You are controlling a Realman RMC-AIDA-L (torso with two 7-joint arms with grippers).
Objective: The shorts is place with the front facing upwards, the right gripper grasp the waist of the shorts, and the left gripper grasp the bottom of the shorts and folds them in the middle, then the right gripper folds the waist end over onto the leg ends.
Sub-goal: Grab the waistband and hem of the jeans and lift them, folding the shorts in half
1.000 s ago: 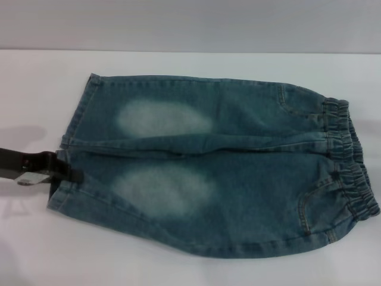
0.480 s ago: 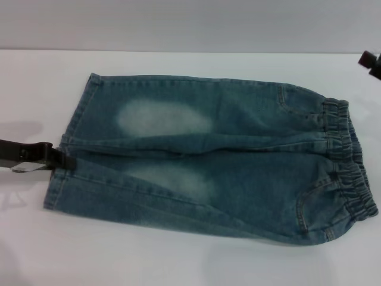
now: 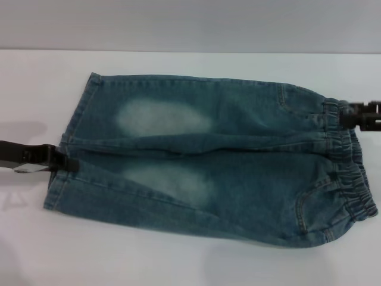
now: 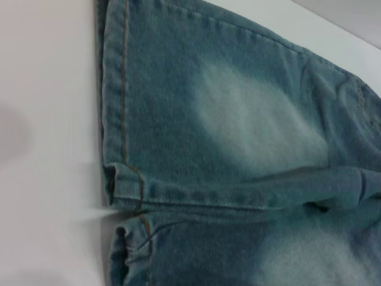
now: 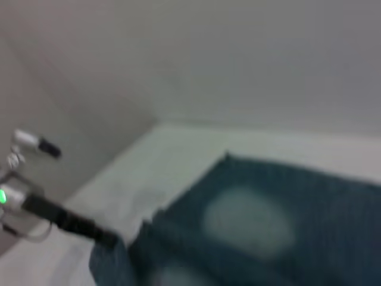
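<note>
Left gripper (image 3: 66,162) meets the shorts (image 3: 208,161) at the hems (image 4: 122,196), right gripper (image 3: 357,115) at the waist (image 3: 348,161); the left is shut on the fabric, the right is open. Only the right wrist view shows the left arm's green light (image 5: 3,195).

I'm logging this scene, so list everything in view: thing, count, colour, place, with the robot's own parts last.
shorts: one, blue-green denim with two pale patches, lying flat across the middle of the table, front up.
waist: one, darker blue ruffled band, at the robot's right end of the shorts.
leg ends: two, blue with stitch lines, at the robot's left end.
table: one, white, under the shorts.
wall: one, grey, behind the table.
left gripper: one, black, at the leg ends between the two legs.
right gripper: one, black, at the far part of the waist.
</note>
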